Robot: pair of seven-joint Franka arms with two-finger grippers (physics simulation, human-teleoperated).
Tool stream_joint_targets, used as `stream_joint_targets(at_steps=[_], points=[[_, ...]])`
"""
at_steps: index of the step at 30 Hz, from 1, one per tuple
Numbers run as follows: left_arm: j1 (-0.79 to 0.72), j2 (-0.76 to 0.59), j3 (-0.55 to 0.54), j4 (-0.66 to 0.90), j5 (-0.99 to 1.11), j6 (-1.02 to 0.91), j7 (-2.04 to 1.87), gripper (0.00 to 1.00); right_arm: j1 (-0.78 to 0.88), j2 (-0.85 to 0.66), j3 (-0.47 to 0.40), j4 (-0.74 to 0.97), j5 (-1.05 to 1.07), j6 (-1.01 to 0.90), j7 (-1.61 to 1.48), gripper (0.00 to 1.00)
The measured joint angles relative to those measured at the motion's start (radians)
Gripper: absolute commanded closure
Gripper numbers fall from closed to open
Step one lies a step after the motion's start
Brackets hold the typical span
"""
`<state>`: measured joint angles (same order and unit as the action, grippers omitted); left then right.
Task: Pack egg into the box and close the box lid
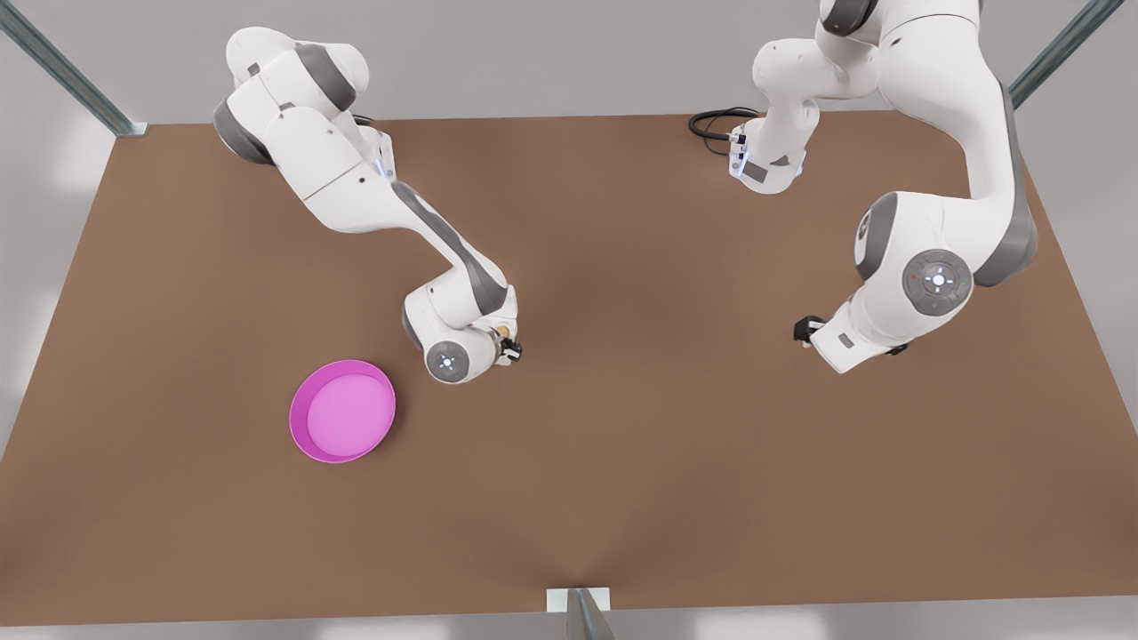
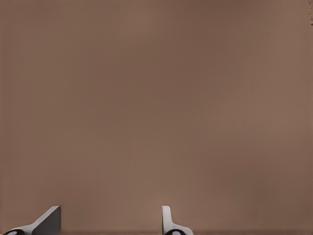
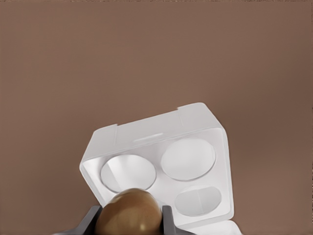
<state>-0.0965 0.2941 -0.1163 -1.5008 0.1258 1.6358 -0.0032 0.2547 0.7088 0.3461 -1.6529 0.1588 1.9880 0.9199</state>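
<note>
A tan-brown egg (image 3: pixel 129 213) sits between the fingers of my right gripper (image 3: pixel 129 218), which is shut on it. Just below and beyond it lies the white box (image 3: pixel 195 122), open, with its round cups exposed. I cannot tell which white edge is the lid. In the front view this gripper (image 1: pixel 511 345) is on the arm at the left, near the table's middle, with the egg (image 1: pixel 508 332) peeking out; the arm hides the box. My left gripper (image 2: pixel 110 223) is open over bare table, on the front view's right (image 1: pixel 805 331).
A round pink plate (image 1: pixel 342 411) lies on the brown table (image 1: pixel 622 462) at the front view's left, close to the right arm's wrist. A black cable (image 1: pixel 716 123) coils at the table's back edge.
</note>
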Motion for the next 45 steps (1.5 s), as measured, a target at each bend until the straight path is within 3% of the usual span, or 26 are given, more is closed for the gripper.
stream_joint_targets(at_steps=[1, 7, 12, 13, 14, 17, 18, 20, 23, 26, 31, 45], points=[[0.0, 0.0, 0.0, 0.0, 0.001, 0.0, 0.0, 0.0, -0.002, -0.001, 0.0, 0.0, 0.0, -0.002, 0.0, 0.0], [-0.008, 0.0, -0.01, -0.001, 0.009, -0.001, -0.001, 0.0, -0.017, -0.011, -0.001, 0.0, -0.001, -0.019, 0.0, 0.0], [-0.038, 0.03, -0.16, -0.009, 0.006, -0.04, -0.017, 0.0, -0.136, -0.041, -0.002, 0.055, -0.002, -0.051, -0.013, 0.0], [-0.058, 0.042, -0.2, -0.008, 0.005, -0.046, -0.025, 0.04, -0.165, -0.041, -0.011, 0.113, -0.003, -0.055, -0.017, 0.0], [-0.1, 0.061, -0.225, -0.004, 0.005, -0.051, -0.038, 0.37, -0.185, -0.037, -0.037, 0.188, -0.023, -0.059, -0.022, 0.0], [-0.316, 0.1, -0.248, 0.001, -0.007, -0.061, -0.109, 0.75, -0.216, -0.011, -0.244, 0.323, -0.15, -0.062, -0.107, 0.0], [-0.366, 0.104, -0.251, 0.006, -0.016, -0.065, -0.135, 0.79, -0.222, -0.01, -0.309, 0.361, -0.2, -0.064, -0.156, 0.0], [-0.426, 0.121, -0.251, 0.017, -0.027, -0.071, -0.183, 0.79, -0.239, -0.092, -0.359, 0.392, -0.286, -0.087, -0.26, 0.0], [-0.468, 0.216, -0.249, 0.076, -0.046, -0.047, -0.262, 0.79, -0.239, -0.261, -0.37, 0.394, -0.34, -0.19, -0.4, 0.0], [-0.486, 0.266, -0.25, 0.085, -0.057, 0.02, -0.355, 0.79, -0.255, -0.467, -0.368, 0.296, -0.323, -0.282, -0.518, 0.0], [-0.549, 0.284, -0.251, 0.104, -0.091, 0.104, -0.514, 0.79, -0.292, -0.686, -0.351, 0.07, -0.27, -0.337, -0.675, 0.0], [-0.683, 0.387, -0.25, 0.107, -0.172, 0.314, -0.923, 0.79, -0.275, -0.627, -0.352, 0.042, -0.243, -0.321, -0.939, 0.0]])
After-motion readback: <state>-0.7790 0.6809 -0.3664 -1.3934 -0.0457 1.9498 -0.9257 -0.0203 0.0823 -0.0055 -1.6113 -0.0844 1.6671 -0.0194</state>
